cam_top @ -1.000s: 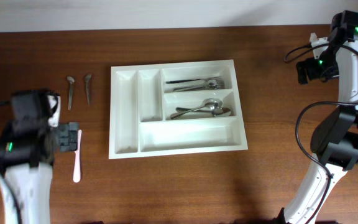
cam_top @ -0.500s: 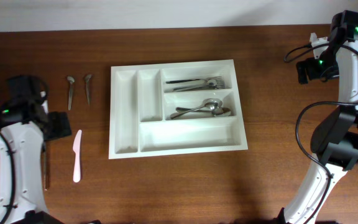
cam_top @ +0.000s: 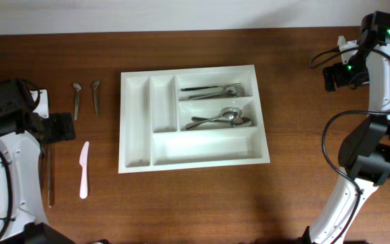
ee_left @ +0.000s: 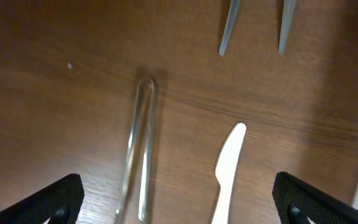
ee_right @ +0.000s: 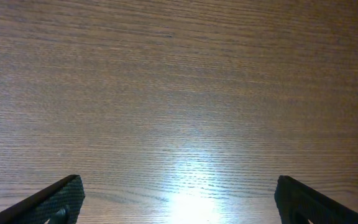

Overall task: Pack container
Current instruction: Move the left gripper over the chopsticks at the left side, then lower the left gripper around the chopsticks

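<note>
Overhead view of a dark wooden table (cam_top: 202, 203) with a robot arm at each side. A large white cutlery tray (cam_top: 136, 125) lies flat at the middle of the table, open side up. Its long axis runs left to right across the view, turned very slightly off square. The end with the two narrow upright compartments faces the left arm, and the three long compartments stretch toward the right arm.

The packing looks partly done. Forks (cam_top: 212, 89) lie in the top long compartment and spoons (cam_top: 222, 120) in the middle one. The bottom long compartment (cam_top: 208, 144) and both narrow ones are bare.

Four pieces wait on the table to the left of the tray: two short metal utensils (cam_top: 77, 100) side by side, a white plastic knife (cam_top: 83, 169) and, furthest left, a long metal utensil (cam_top: 49, 177).

The left gripper (ee_left: 179, 200) hangs above the knife and the long utensil, jaws spread wide, holding nothing. The right gripper (ee_right: 179, 199) is well away at the far right, over bare wood, also wide open and empty
</note>
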